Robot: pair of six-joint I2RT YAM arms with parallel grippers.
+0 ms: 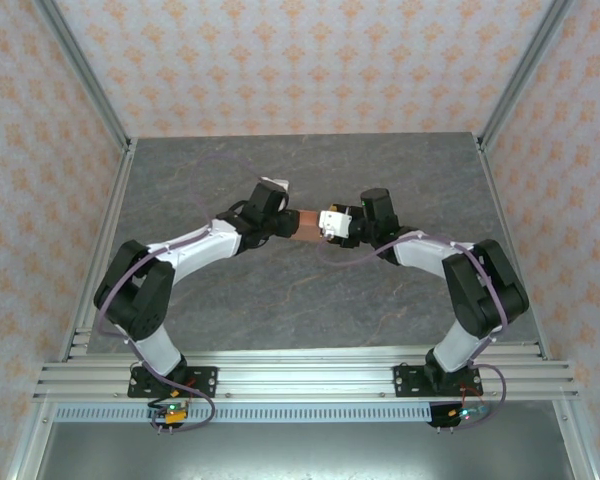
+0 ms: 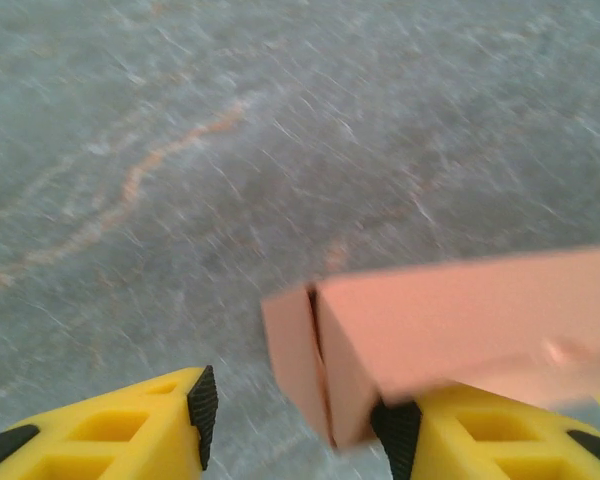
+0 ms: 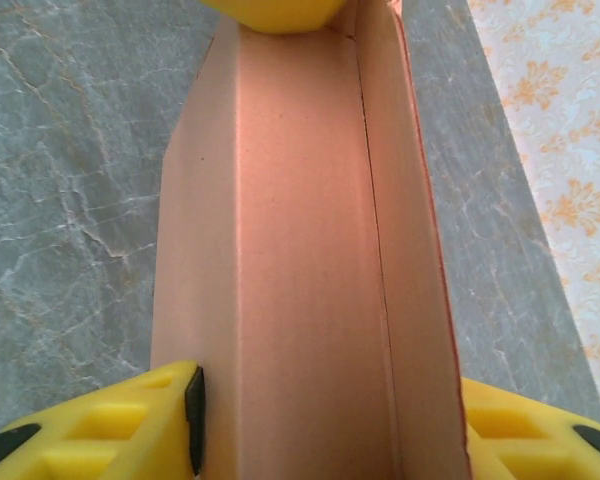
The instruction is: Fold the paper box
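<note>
The paper box [image 1: 306, 222], a salmon-orange folded card box, hangs above the middle of the table between the two arms. My right gripper [image 1: 332, 224] comes at it from the right. In the right wrist view the paper box [image 3: 300, 250] runs lengthwise away from the camera, and my right gripper [image 3: 330, 425] is shut on its near end, pads against both side walls. My left gripper [image 1: 286, 224] is at the box's left end. In the left wrist view the paper box [image 2: 460, 320] rests against the right pad [image 2: 395, 440], while my left gripper [image 2: 298, 430] stands open with a gap to the other pad.
The grey marbled table [image 1: 280, 290] lies under both arms. Aluminium frame posts [image 1: 85, 75] and patterned walls close in the sides and back. A metal rail [image 1: 300, 380] carries the arm bases along the near edge.
</note>
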